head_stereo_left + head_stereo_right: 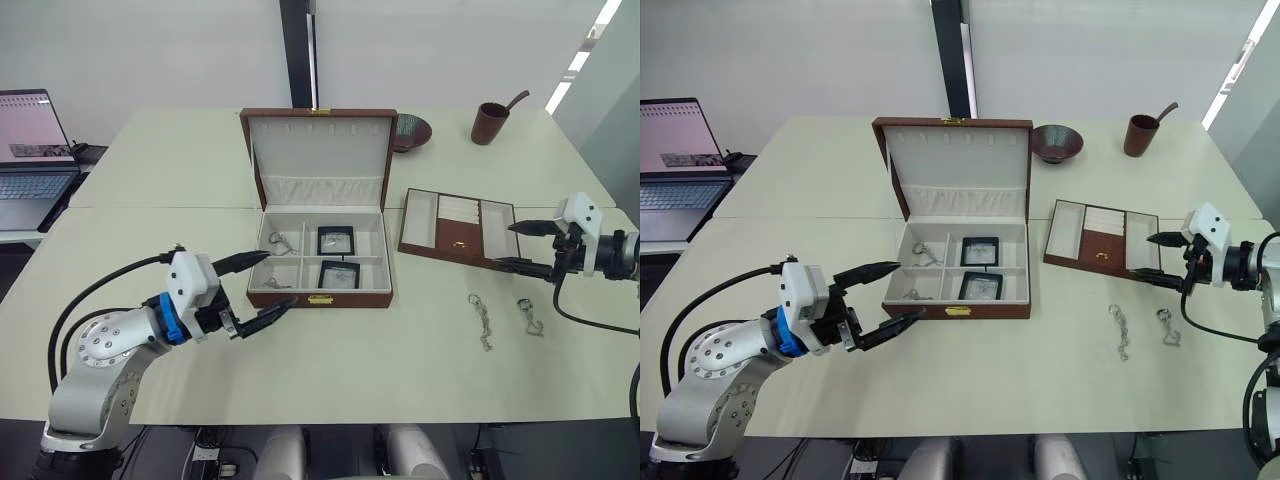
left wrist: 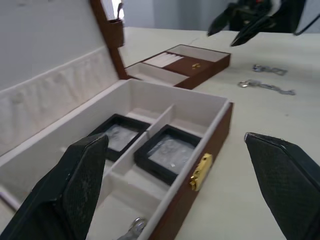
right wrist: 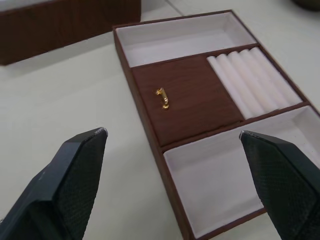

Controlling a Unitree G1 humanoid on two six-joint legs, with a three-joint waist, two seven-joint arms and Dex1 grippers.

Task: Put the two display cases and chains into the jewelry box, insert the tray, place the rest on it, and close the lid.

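reddish-brown jewelry box [image 1: 320, 297], cream lining, black display cases [image 1: 336, 240]

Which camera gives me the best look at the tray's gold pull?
Right wrist view: the tray lies close below, its gold pull sharp on the brown panel. Both eye views and the left wrist view show it as a speck.

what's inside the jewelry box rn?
In the jewelry box: both display cases in the right compartments, two chains in the left ones. Anything beneath the cases is hidden.
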